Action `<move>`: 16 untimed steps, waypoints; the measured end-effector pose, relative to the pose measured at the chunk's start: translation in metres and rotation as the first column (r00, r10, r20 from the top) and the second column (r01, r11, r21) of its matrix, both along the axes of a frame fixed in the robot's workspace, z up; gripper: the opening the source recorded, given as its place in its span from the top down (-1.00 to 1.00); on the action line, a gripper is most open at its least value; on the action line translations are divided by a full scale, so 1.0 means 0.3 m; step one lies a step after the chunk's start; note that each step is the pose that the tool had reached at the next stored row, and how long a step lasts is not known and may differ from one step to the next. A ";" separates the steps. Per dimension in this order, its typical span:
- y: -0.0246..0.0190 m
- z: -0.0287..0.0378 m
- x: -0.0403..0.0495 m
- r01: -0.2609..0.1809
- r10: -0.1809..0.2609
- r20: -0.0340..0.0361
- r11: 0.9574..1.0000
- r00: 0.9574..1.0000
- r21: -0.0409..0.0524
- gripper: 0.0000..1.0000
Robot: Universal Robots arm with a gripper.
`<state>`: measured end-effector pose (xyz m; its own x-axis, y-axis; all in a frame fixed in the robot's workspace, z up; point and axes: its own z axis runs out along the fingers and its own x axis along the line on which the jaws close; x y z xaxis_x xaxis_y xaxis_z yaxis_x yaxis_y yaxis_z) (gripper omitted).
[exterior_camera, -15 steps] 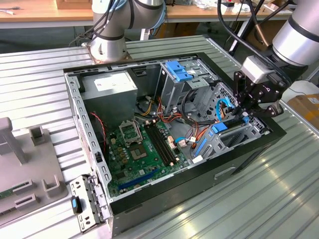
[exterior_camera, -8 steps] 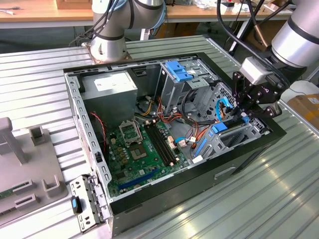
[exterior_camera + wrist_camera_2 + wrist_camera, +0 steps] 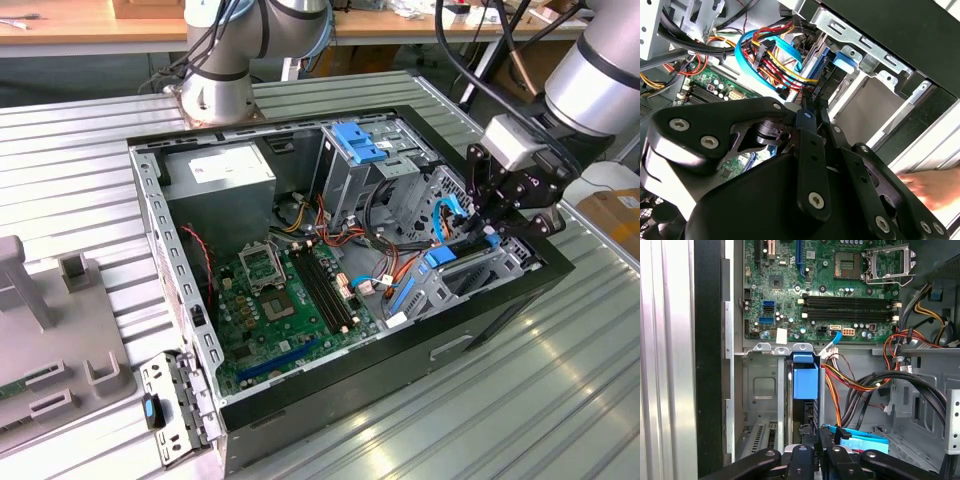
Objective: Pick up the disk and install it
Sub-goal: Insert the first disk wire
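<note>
The disk [image 3: 805, 380] stands on edge in a slot of the metal drive cage [image 3: 760, 390] at the open computer case's corner, its bright blue carrier tab pointing toward the motherboard. In the exterior view the disk [image 3: 440, 258] lies low in the case's right end, just left of my gripper [image 3: 497, 228]. My gripper [image 3: 816, 452] reaches down into the bay, and its black fingers [image 3: 800, 457] close on a black cable plug at the disk's near end. In the second wrist view the gripper [image 3: 812, 105] meets the blue edge of the disk [image 3: 824, 62].
Red, yellow and blue cables [image 3: 770, 50] hang close beside the bay. The motherboard [image 3: 280, 300], grey power-supply box [image 3: 220, 180] and a cage with a blue latch [image 3: 360, 145] occupy the case. A person's hand [image 3: 930, 185] rests outside the case wall. A grey fixture [image 3: 60, 330] sits at the exterior view's left.
</note>
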<state>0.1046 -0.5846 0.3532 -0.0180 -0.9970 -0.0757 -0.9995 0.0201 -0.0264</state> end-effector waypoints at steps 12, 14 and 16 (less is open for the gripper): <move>0.007 -0.006 0.003 0.002 -0.002 0.000 1.000 1.000 -0.017 0.66; 0.008 -0.006 0.003 0.002 -0.002 0.000 1.000 1.000 -0.018 0.66; 0.009 -0.006 0.003 0.002 -0.002 0.000 1.000 1.000 -0.020 0.66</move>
